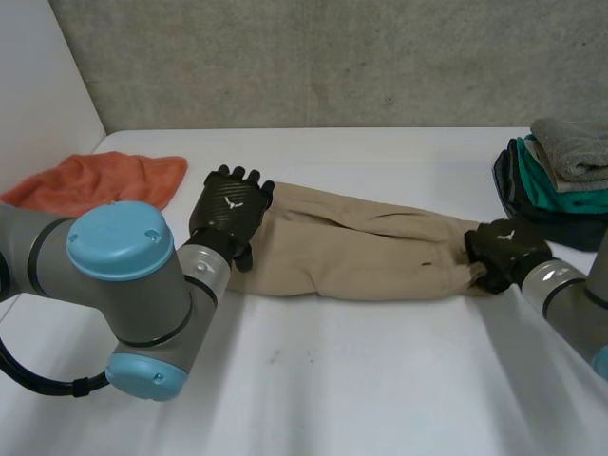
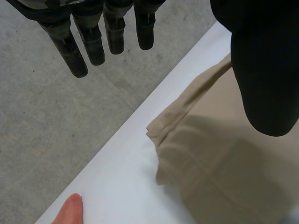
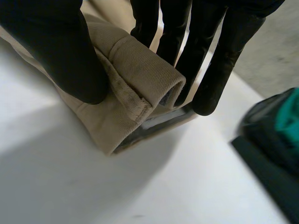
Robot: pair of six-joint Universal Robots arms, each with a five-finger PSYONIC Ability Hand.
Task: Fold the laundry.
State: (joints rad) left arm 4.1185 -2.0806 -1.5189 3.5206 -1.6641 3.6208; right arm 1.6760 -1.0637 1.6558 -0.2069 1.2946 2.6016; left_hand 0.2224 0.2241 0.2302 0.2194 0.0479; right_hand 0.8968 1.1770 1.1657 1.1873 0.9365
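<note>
FOLDING DAY: At the white table [image 1: 380,389], my right hand [image 1: 503,253] pinched one end of the beige trousers [image 1: 351,242] between thumb and fingers, with the hem doubled over and bunched in the grip. My left hand [image 1: 228,209] hung open at the other end, its fingers [image 2: 77,58] straight and reaching past the cloth's corner, holding nothing. The trousers lay stretched across the middle of the table between my two hands, creased along their length. An orange cloth [image 1: 95,180] lay crumpled at the far left, and a stack of folded clothes [image 1: 560,171] sat near my right hand.

As I judged it, the step in hand was folding the right end over toward the left with my right hand alone. To do it well, my left hand needed only to stay open and clear of the fold. The right end would have to travel up and over rather than drag, and stay clear of the stack beside it.
</note>
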